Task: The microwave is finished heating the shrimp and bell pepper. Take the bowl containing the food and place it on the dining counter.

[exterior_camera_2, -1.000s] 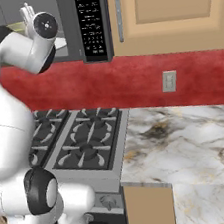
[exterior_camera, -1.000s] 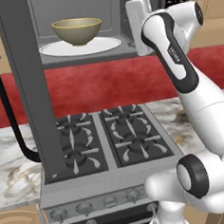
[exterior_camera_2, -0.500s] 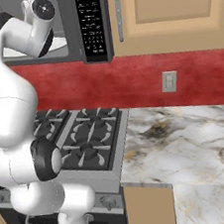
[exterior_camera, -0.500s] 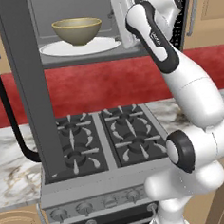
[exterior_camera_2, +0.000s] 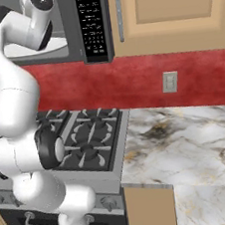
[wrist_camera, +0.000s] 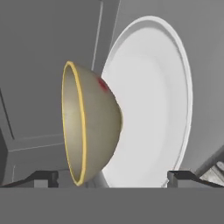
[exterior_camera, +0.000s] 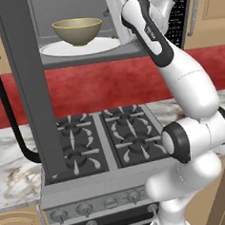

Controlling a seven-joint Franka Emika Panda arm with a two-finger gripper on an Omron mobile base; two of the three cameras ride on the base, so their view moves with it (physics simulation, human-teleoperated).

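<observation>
The microwave stands open, its dark door swung out to the left, and its keypad faces front. Inside, the beige bowl with a yellow rim sits on the white turntable. My gripper hovers at the cavity's right side, just right of the bowl, open and apart from it. In the rolled hand view the bowl lies ahead between the spread fingertips of the gripper. A small red patch shows at the bowl's side. The shrimp is hidden in the bowl. The dining counter is out of view.
A four-burner stove sits under the microwave, with a red backsplash behind. Marble countertop runs right of the stove, and more of it lies to the left. Tan cabinets hang at the right.
The hand has swung left, from beside the keypad into the microwave opening, closer to the bowl. The jaws stay open. The bowl has not moved.
</observation>
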